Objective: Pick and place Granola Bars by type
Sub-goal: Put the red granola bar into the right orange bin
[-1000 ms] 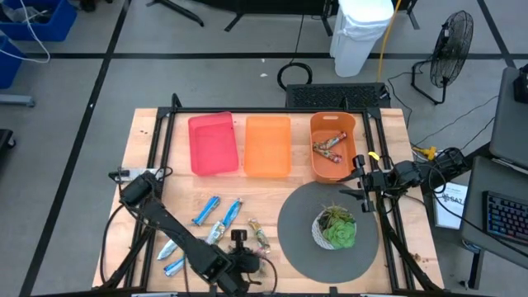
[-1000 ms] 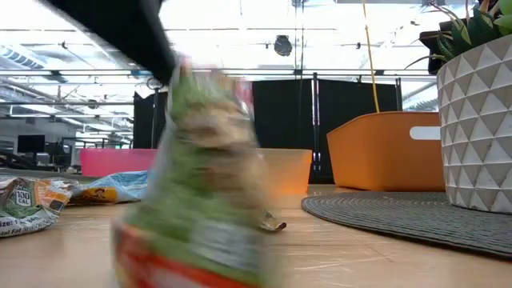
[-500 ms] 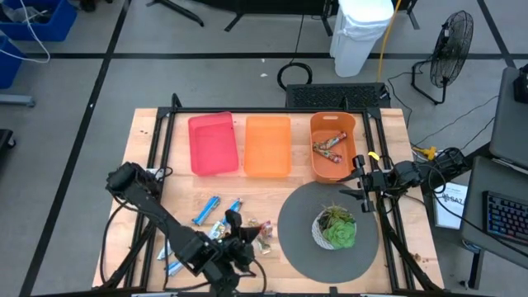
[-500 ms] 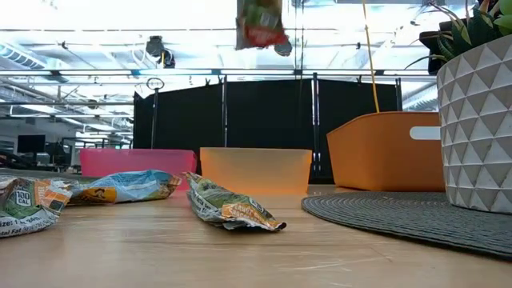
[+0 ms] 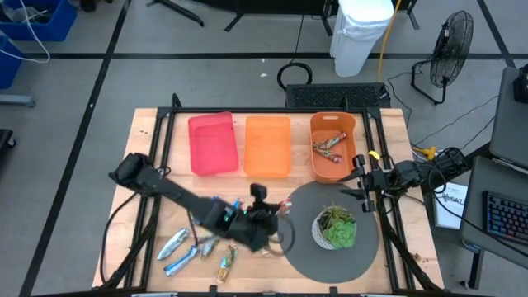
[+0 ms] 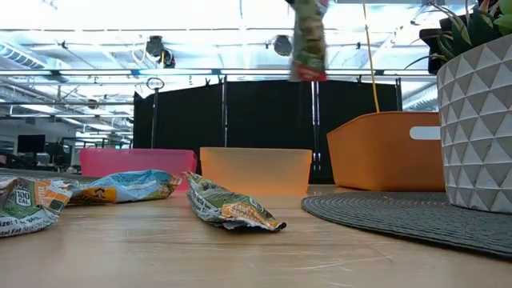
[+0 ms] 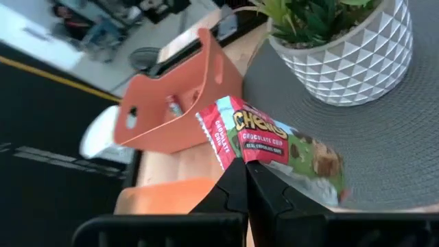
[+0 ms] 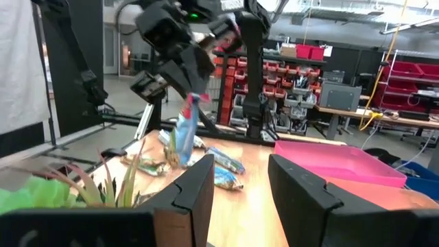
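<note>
Held granola bar (image 7: 278, 140): green-and-red foil wrapper, crimped red end, yellow "CHEWY" lettering, "CHOCOLATE CHIP" under it. Left gripper (image 7: 245, 180) is pinched shut on the wrapper's edge, bar hanging clear of the worktop (image 5: 388, 128); in the low view the bar (image 6: 308, 40) dangles red end down, above the bins.

Directly beneath the left gripper (image 5: 266, 216): edge of the round grey woven mat (image 5: 301, 247). Just past it on the mat, a potted plant (image 5: 334, 228) in a white faceted pot. Beyond the gripper, the dark orange plastic bin (image 5: 332, 148) with cut-out handles, a few red-brown bars (image 5: 328, 147) inside. Next to that bin, a lighter orange bin (image 5: 267, 146), then a pink bin (image 5: 213, 144).

Behind the left gripper, towards the arm's base: loose bars on the bare wood, silver-blue ones (image 5: 177, 252) and a green-gold one (image 5: 225, 262). Low view shows a crumpled green-gold wrapper (image 6: 232, 208) and a blue one (image 6: 128, 186); print unreadable.

Right gripper (image 8: 240, 185) waits at the worktop's right edge, beside the dark orange bin, fingers partly open, holding nothing.
</note>
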